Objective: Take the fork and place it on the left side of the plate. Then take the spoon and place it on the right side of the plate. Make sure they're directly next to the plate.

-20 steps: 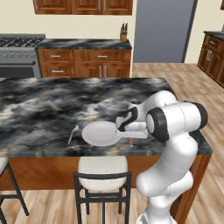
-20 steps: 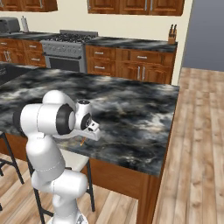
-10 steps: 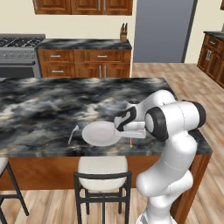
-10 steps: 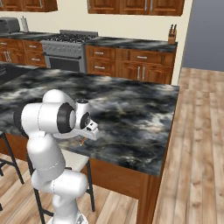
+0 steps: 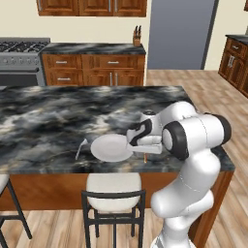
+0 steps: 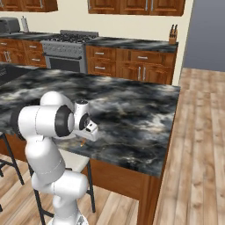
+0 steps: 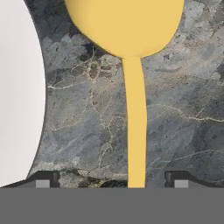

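Left base view looks from behind the arm's left, forward and down across the marble island (image 5: 58,116) toward the back cabinets (image 5: 92,68); right base view does the same from the right, sharing that island (image 6: 132,114); hand view sits very close, straight down on the countertop (image 7: 183,109)

Dark marbled surface (image 5: 58,111) lies under the fingers. White-cushioned stool (image 5: 114,190) stands below its near edge. Beyond the fingers: wooden cabinets (image 5: 92,70), stove (image 5: 19,54), knife block (image 5: 138,38). Toaster (image 6: 9,25) far left.
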